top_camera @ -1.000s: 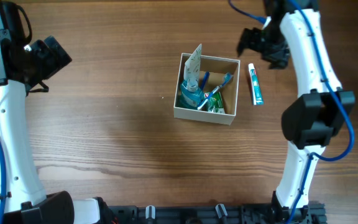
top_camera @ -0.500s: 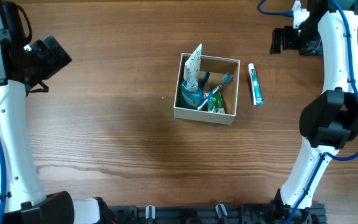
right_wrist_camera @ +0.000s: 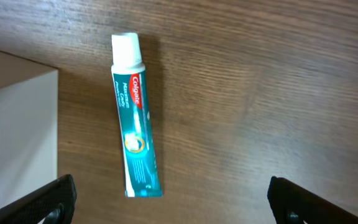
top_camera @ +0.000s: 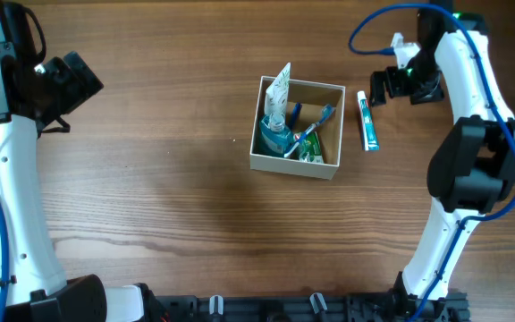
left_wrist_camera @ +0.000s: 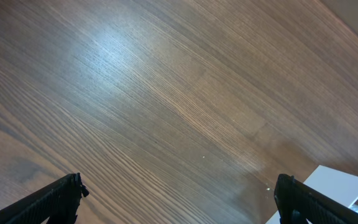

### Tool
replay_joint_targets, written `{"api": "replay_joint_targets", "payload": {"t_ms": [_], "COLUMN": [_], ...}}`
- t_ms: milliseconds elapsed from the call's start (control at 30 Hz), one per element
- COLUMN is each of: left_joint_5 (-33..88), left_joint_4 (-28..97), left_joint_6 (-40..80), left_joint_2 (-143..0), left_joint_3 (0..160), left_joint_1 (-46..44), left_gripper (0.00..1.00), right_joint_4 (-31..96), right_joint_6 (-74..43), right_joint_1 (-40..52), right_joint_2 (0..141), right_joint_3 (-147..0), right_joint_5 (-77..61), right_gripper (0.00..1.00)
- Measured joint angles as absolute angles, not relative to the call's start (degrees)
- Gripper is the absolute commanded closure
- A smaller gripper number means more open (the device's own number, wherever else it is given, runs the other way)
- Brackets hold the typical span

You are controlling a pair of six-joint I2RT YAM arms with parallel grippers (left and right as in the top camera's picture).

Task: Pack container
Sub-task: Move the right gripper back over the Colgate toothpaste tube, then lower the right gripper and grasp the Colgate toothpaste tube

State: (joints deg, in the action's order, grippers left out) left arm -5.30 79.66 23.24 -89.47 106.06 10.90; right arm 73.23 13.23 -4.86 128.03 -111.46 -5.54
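The light cardboard box [top_camera: 293, 166] sits on the counter [top_camera: 150, 197], with a toothpaste tube [right_wrist_camera: 135, 118] just beside it. The tube looks light, soft and slick, best pinched across its middle. The left claw [left_wrist_camera: 179, 200] and right claw [right_wrist_camera: 171, 202] are both spread and empty.

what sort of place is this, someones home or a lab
Most likely a robotics lab or test bench, not a home. A left arm and right arm stand at a wooden table, and staged on it are a container of toiletries with a toothpaste tube beside it.
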Motion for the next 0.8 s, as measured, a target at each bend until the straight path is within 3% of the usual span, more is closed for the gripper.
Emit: {"api": "replay_joint_targets", "payload": {"t_ms": [667,800], "left_joint_5": [-5.3,-5.3], "left_joint_4": [79.6,79.7], "left_joint_6": [23.2,23.2], "left_joint_2": [-89.5,-89.5], "left_joint_3": [106.1,106.1], "left_joint_1": [10.9,10.9], "left_gripper": [0.00,0.00], "right_joint_4": [61.1,60.5], "right_joint_6": [13.8,13.6], "right_joint_1": [0.2,0.2], "right_joint_2": [127.9,127.8], "right_joint_3": [-95.8,-95.6], "right_joint_5": [1.6,1.9], "right_gripper": [0.00,0.15]}}
